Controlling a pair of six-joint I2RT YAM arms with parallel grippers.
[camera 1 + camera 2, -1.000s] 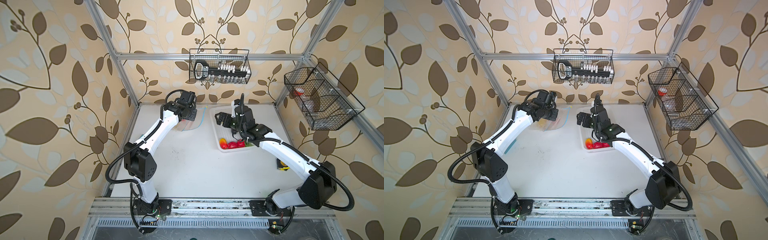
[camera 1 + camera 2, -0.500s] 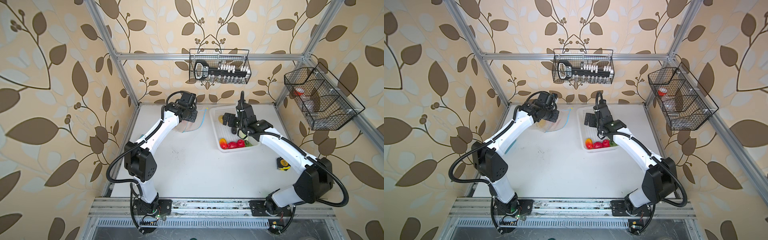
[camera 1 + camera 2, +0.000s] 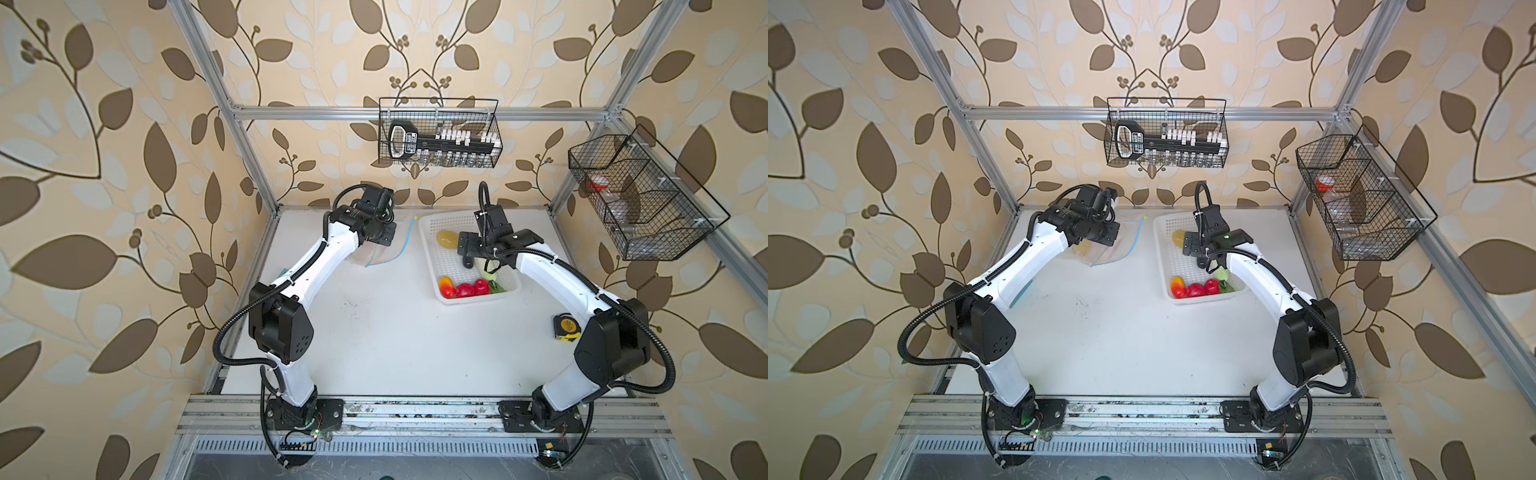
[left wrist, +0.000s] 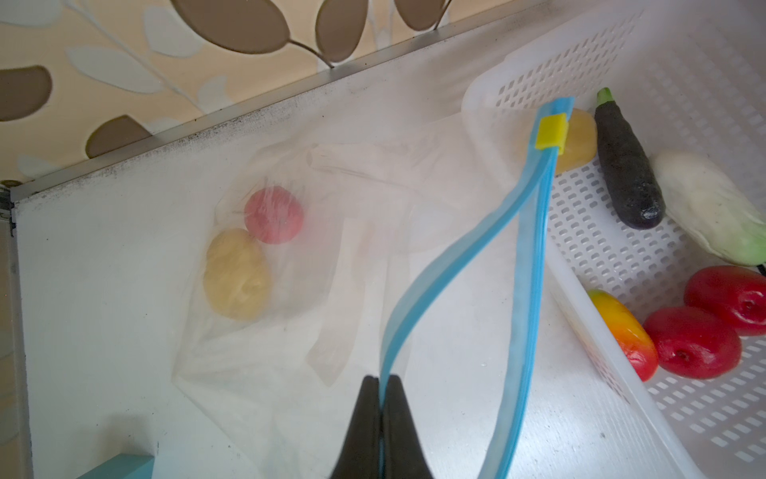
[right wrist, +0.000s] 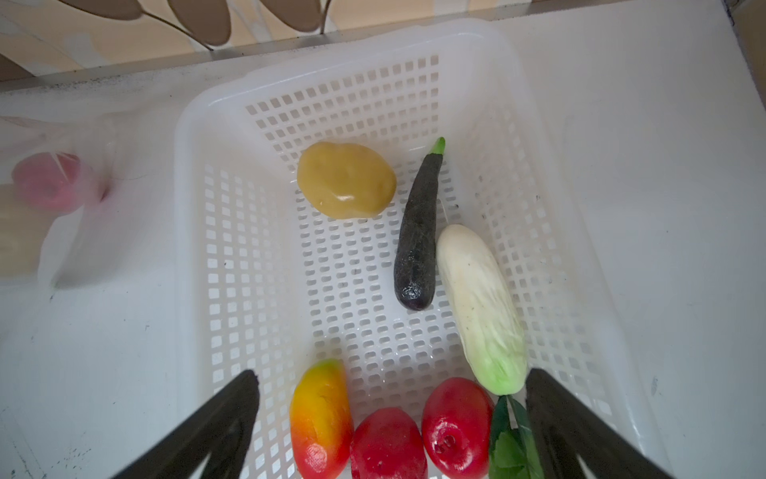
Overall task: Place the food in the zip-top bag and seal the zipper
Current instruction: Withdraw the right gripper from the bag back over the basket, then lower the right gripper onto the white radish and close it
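In a top view the zip-top bag (image 3: 1113, 251) lies at about 11 o'clock on the white surface (image 3: 1121, 332). The white basket (image 3: 1161, 257) is just beside it, at its 3 o'clock.

The left tool (image 4: 380, 379) is pinched tight on one side of the blue zipper (image 4: 536, 269), so the bag's mouth gapes open. A potato (image 4: 236, 273) and a tomato (image 4: 273, 213) lie inside.

The right tool (image 5: 391, 375) hangs wide open over the basket, holding nothing. Below it are a second potato (image 5: 346, 180), an eggplant (image 5: 418, 232), a cabbage (image 5: 481, 307), a mango (image 5: 321, 414), two red tomatoes (image 5: 387, 443) and a green leaf (image 5: 512, 448).

I think the bag is thin, soft and floppy. Its blue strip looks like the best place to hold.

The toy food looks light, hard and shiny, so it may slip or roll. Pinch each piece across its middle.
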